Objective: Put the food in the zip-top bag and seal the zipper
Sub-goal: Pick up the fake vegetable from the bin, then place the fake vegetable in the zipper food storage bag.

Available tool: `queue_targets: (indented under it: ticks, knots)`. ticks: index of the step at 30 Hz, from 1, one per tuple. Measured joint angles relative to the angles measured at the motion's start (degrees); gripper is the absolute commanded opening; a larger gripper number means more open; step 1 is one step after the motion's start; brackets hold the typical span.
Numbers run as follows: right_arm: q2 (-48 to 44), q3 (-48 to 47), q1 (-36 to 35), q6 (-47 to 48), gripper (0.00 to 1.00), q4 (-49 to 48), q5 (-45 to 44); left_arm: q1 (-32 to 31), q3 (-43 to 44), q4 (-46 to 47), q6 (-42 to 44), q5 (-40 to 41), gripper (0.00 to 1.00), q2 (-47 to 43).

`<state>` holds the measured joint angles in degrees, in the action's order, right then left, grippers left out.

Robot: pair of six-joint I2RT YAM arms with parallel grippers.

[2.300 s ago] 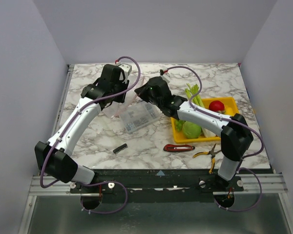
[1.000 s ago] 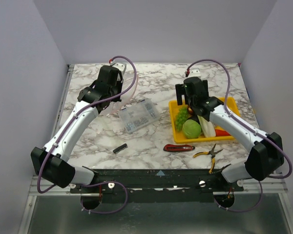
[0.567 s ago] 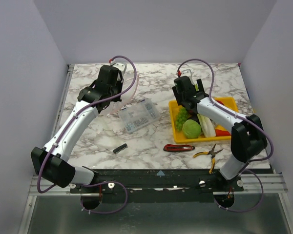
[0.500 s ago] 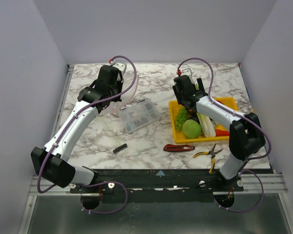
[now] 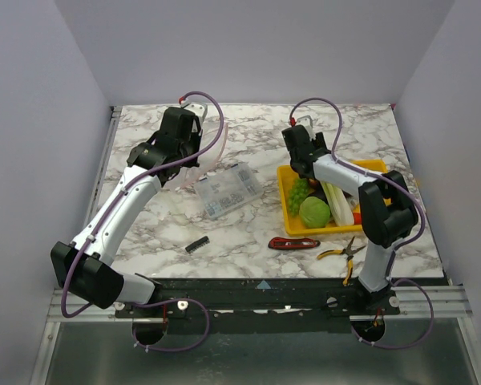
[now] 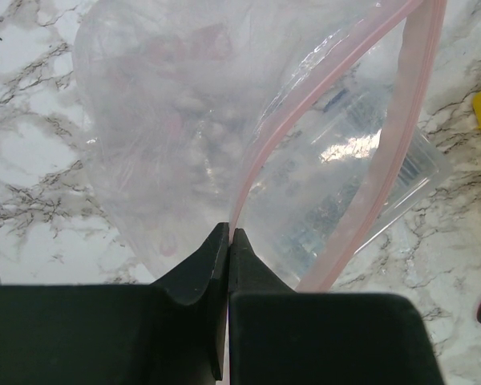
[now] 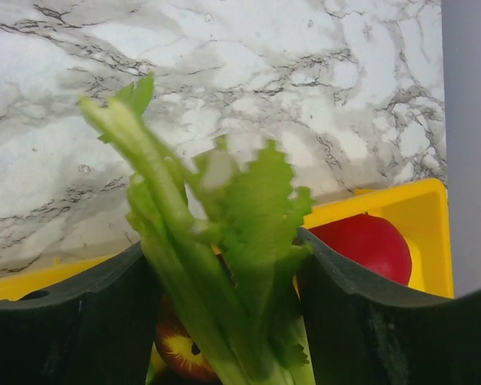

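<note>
Fingers of our left arm are pressed together, pinching one lip of the zipper. From there the single bag hangs open over the far left of the worktop, its other pink lip curving away to the right. Next comes one clear box of small parts, just beside the bag and partly seen through it, and nearer us one small black part. Further right lie one red-handled knife and one pair of pliers. Our right fingers stand apart on either side of the one celery, both touching its leaves. We cannot tell whether they squeeze it. Below it, the one yellow tray holds one tomato, one bunch of grapes and one cabbage.
</note>
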<state>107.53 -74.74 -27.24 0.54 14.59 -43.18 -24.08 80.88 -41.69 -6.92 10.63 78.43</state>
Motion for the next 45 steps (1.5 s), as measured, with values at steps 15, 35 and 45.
queue_targets:
  ticks: [15, 35, 45]
  knots:
    - [-9.4, 7.6, 0.0, 0.8, 0.00, -7.7, 3.1, 0.1, 0.0, -0.3, -2.9, -0.3, 0.00, 0.0]
    - [-38.8, 3.5, 0.0, -7.8, 0.01, -21.1, 33.8, 3.2, -0.5, -9.4, -27.5, -7.1, 0.00, -7.1]
    - [-33.0, 8.0, -4.9, -33.9, 0.01, -52.9, 48.4, 9.0, -4.5, -9.2, -34.9, -18.4, 0.00, -11.1]
